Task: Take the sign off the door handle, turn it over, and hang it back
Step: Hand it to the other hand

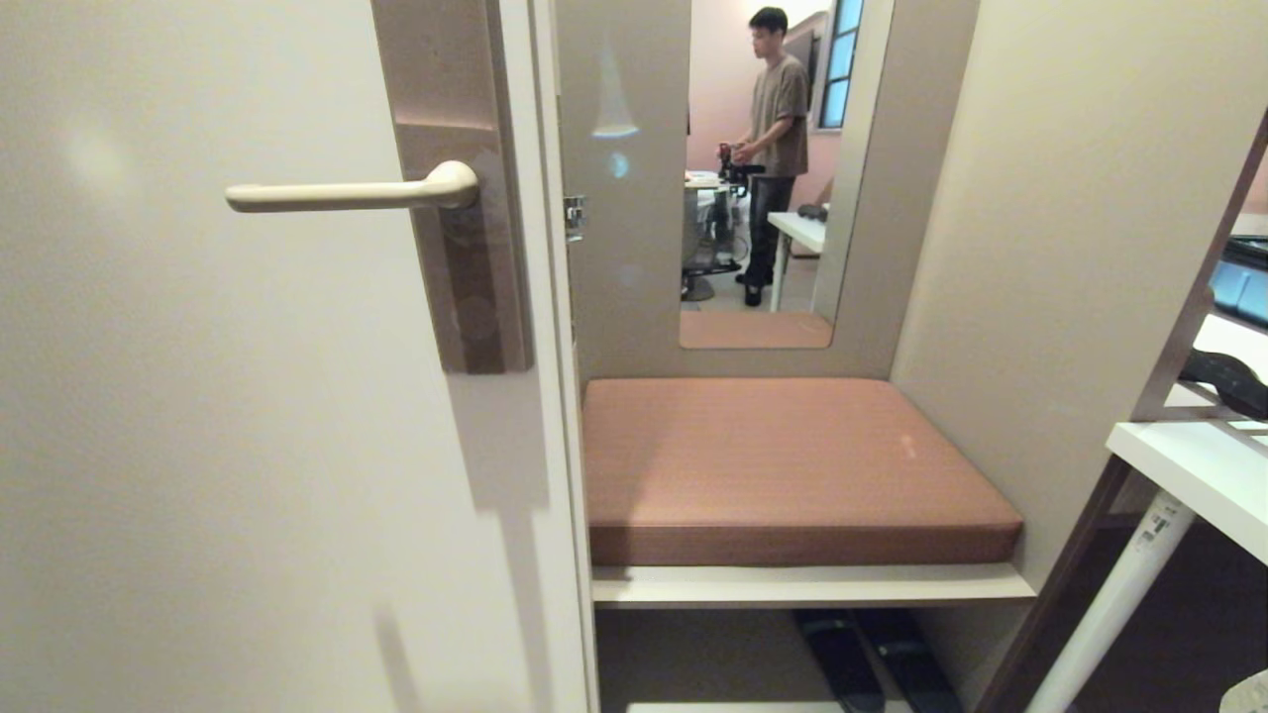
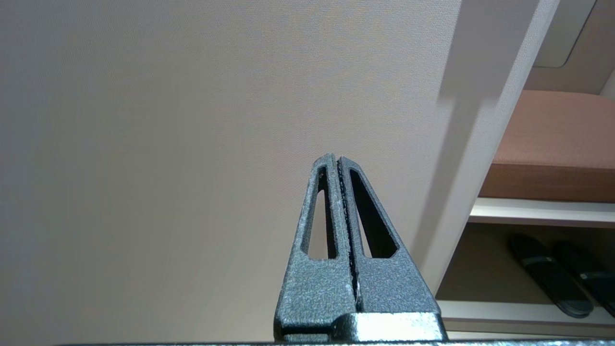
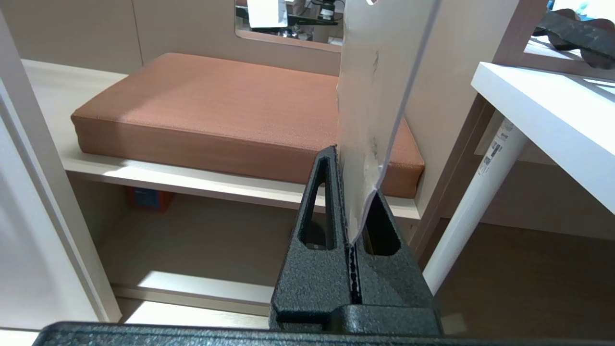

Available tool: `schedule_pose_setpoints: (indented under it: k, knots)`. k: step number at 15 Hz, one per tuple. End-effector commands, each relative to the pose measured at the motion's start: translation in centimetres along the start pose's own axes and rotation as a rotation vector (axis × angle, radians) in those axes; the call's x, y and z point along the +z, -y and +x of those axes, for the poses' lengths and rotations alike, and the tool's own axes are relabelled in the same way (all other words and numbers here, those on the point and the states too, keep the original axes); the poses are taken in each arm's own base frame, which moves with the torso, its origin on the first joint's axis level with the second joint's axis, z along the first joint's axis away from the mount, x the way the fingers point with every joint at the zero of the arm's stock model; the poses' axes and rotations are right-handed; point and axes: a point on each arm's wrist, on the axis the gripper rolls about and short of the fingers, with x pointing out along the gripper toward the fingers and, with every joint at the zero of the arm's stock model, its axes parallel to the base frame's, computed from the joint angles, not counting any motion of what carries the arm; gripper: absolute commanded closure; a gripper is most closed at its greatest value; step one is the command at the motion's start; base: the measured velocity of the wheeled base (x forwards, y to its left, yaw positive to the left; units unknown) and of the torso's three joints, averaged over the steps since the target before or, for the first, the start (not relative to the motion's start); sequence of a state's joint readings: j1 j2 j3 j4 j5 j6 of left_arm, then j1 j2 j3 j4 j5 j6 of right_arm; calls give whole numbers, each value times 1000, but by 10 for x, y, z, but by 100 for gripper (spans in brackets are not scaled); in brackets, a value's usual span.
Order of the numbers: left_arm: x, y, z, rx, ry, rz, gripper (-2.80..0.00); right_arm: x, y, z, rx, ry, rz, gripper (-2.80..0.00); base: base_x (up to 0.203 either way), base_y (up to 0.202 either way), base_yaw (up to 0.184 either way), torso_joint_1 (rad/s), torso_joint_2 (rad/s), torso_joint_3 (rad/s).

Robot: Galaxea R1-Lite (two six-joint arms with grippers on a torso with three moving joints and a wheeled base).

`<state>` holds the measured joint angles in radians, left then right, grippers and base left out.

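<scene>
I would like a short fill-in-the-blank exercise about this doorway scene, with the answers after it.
1. The right hand is shut on the white ____.
2. The door handle has ____ hanging on it.
3. The left hand is shut, facing the ____.
Answers: sign; nothing; door.

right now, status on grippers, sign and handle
Left gripper shut, empty, facing the door. Right gripper shut on flat pale card sign, edge-on. Cream lever door handle bare. Nothing in the way.

Pale shelf (image 1: 812, 584) (beside the door), brown cushion (image 1: 792, 465) flat on it
</scene>
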<state>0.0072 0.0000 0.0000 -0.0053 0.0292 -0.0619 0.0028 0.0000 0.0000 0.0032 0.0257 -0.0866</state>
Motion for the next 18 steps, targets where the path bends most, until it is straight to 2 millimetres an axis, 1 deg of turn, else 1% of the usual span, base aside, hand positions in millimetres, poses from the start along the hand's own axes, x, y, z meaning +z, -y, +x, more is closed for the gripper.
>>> schedule_pose_setpoints:
  k: [1,14,16,18]
  knots:
    - [0,0,0,0,-1,1,0,0,0,0,1,0,-1,0,0,0,0,0,0,0]
    - [0,0,0,-10,0,19,0,0,0,0,0,0,19,0,0,0,0,0,0,0]
    - [0,0,0,-12,-3,21,0,7,1,-2,-2,23,19,0,0,0,0,0,0,0]
    - [0,0,0,-12,-4,21,0,20,2,-6,-1,52,20,0,0,0,0,0,0,0]
